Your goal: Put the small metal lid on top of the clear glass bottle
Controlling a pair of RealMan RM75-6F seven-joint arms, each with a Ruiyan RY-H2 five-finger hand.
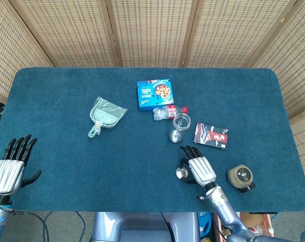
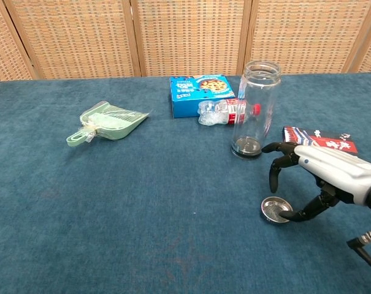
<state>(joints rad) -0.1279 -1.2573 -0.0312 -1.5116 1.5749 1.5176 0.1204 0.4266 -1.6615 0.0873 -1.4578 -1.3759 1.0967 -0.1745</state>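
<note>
The small round metal lid [image 2: 276, 210] [image 1: 181, 174] lies flat on the blue table near the front edge. My right hand [image 2: 320, 173] [image 1: 198, 170] arches over it, thumb tip touching the lid's right rim, the other fingers curved down above and apart from it. The clear glass bottle [image 2: 254, 109] [image 1: 178, 127] stands upright and uncapped just beyond the hand. At the front left corner my left hand [image 1: 11, 165] rests with fingers spread, holding nothing; the chest view does not show it.
A small plastic bottle with a red cap [image 2: 225, 113] lies beside the glass bottle, with a blue box [image 2: 200, 94] behind it. A red and black packet [image 1: 210, 136] lies right of the glass bottle, a round stone-like object [image 1: 240, 177] near the right front, and a green dustpan [image 1: 106, 115] to the left.
</note>
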